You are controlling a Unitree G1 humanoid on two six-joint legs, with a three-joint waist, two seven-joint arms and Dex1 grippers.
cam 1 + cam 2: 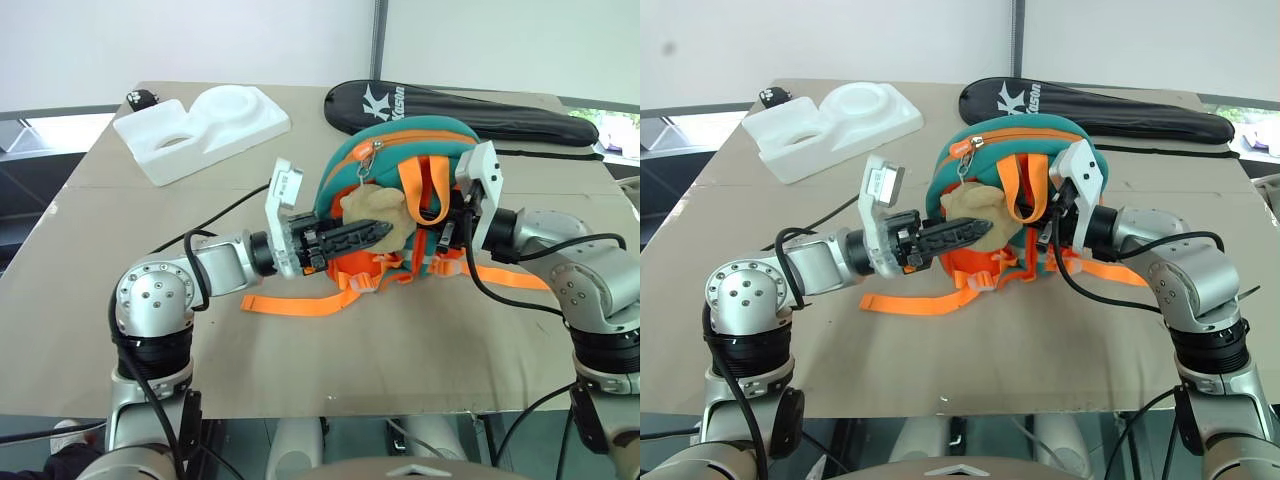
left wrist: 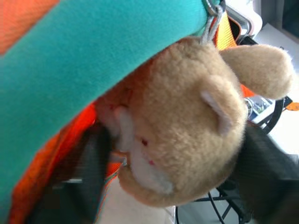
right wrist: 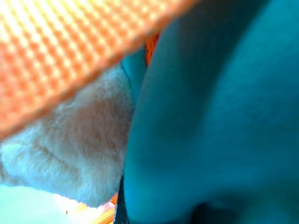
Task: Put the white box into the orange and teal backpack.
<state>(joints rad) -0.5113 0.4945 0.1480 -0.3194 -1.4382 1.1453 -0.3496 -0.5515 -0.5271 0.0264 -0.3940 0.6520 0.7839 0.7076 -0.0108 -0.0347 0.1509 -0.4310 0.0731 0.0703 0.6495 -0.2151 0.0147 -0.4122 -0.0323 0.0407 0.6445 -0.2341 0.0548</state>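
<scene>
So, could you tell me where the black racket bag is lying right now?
The black racket bag lies along the table's far edge, right of centre, just behind the backpack, with the white styrofoam piece to its left.

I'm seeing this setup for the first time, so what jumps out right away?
The orange and teal backpack at the table's middle, with a beige plush toy on its front. The left gripper and right gripper flank it, the left's fingers against the toy. Behind lie a white styrofoam piece and a black racket bag.

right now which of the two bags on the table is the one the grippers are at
The orange and teal backpack, the small rounded one with the beige plush toy; the left gripper and right gripper flank it. The long black racket bag lies behind, untouched.
</scene>
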